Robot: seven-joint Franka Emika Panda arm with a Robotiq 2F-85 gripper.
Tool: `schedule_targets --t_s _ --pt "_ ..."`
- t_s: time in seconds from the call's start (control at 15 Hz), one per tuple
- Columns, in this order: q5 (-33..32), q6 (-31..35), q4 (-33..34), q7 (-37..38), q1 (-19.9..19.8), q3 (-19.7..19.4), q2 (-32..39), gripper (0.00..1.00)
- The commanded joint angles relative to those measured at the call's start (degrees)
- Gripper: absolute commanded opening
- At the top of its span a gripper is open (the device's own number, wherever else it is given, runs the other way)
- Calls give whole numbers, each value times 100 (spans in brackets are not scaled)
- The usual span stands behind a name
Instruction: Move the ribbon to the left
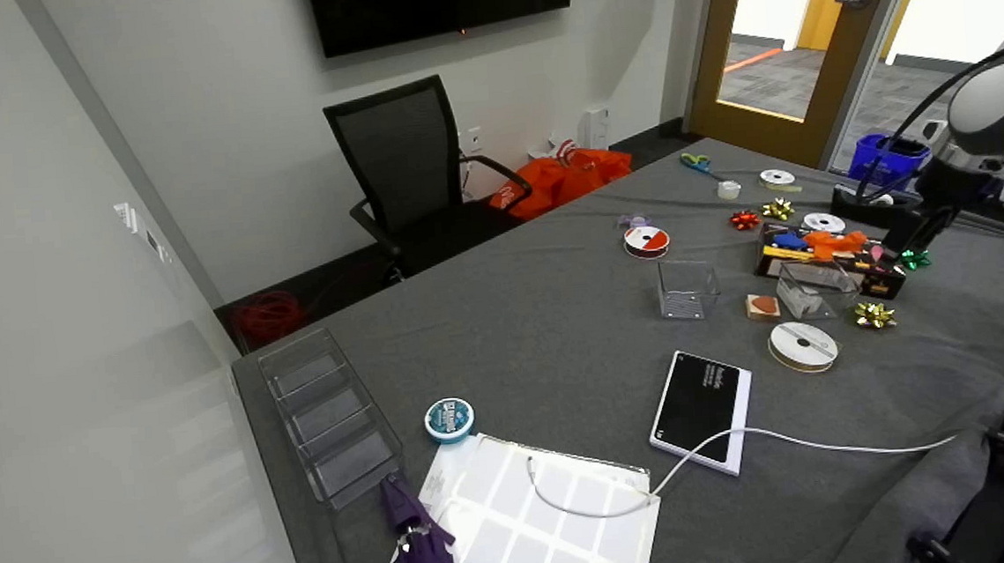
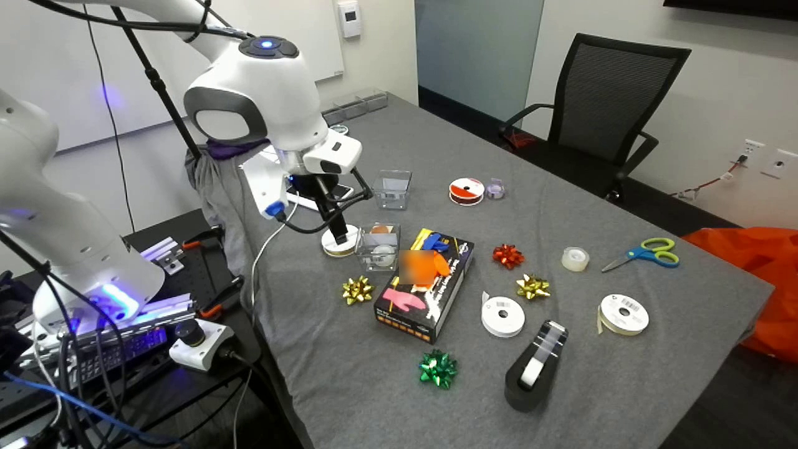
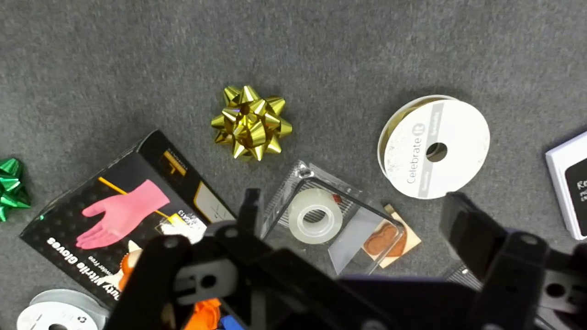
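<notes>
Over to the gripper (image 3: 357, 206): hanging in the air near the clear box (image 3: 339, 182), spread wide apart, holding nothing. On to the ribbon (image 3: 433, 133), most likely this gold spool, judging by nearness alone: lying flat on the grey cloth (image 3: 339, 55), just beside the wooden stamp (image 1: 763, 306), near the gold bow (image 3: 251, 126). Partly hidden behind a finger (image 2: 338, 229) in an exterior view. Can't be certain, with a white spool (image 2: 491, 318) and a red spool (image 2: 466, 194) also about!

Looks light, an easy lift. Should be stiff at the two discs, soft only in the wound band between. Hardly fragile, but perhaps slippery on those smooth white faces, and apt to roll if tipped on edge.

So, where to grab? Across the whole rim, if spread enough to span it, from straight above, low enough to catch both discs at once. Forget the centre hole: looks tight for a fingertip. Mind the stamp on the way down, close to that rim. Then squeeze gently, lift level, and carry left, guarding against unwinding. Left from whose side? Can't tell from here.
</notes>
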Motion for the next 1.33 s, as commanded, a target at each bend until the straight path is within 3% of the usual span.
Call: schedule_targets --t_s 0.0,0.33,0.8,1.27 --pt "86 159 263 5 -96 105 442 100" --pt "-43 636 454 30 -240 147 952 100" --pt "-60 878 549 -504 -844 376 1634 100" --pt "756 1031 752 -1251 -1593 1311 2150 100"
